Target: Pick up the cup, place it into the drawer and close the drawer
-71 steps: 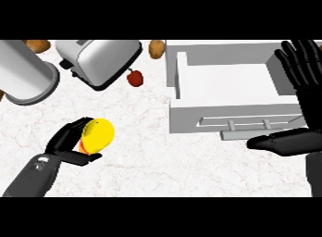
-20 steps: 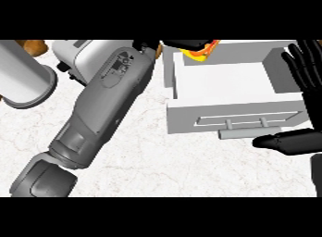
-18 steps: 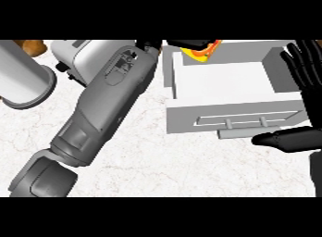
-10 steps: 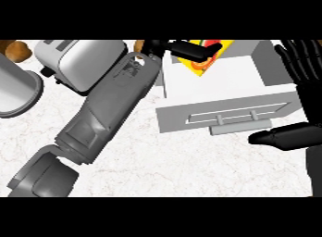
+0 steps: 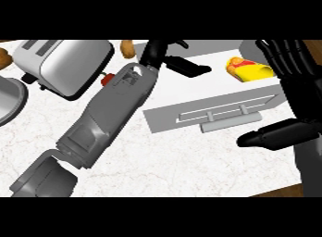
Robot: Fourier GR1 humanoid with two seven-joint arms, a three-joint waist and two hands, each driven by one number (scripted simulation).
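- One cup (image 5: 249, 69), yellow with a red-orange mark, lies on its side inside the drawer at 1 o'clock in the view. Judged light, stiff and smooth-walled, so apt to roll or slip. Best taken round the body if it needs resetting.
- Drawer (image 5: 170, 118), pale, stands pulled open, with a bar handle (image 5: 226, 121) on its front near centre. Judged to slide shut with a push on the front panel.
- Left robot hand (image 5: 167, 54), at 12 o'clock over the drawer's back-left part. Fingers are stretched out and hold nothing, clear of the cup.
- Right robot hand (image 5: 304, 92), at 3 o'clock beside the drawer. Fingers are straight, thumb out below the front's right end, holding nothing. Contact with the drawer cannot be told.
- Hard to make out: the cup's mouth. The left forearm covers the drawer's left wall.
- Surface (image 5: 177, 162), white and marbled, carries a toaster (image 5: 68, 65) at 10 o'clock. A grey pot (image 5: 0, 104) is cut off at 9 o'clock.
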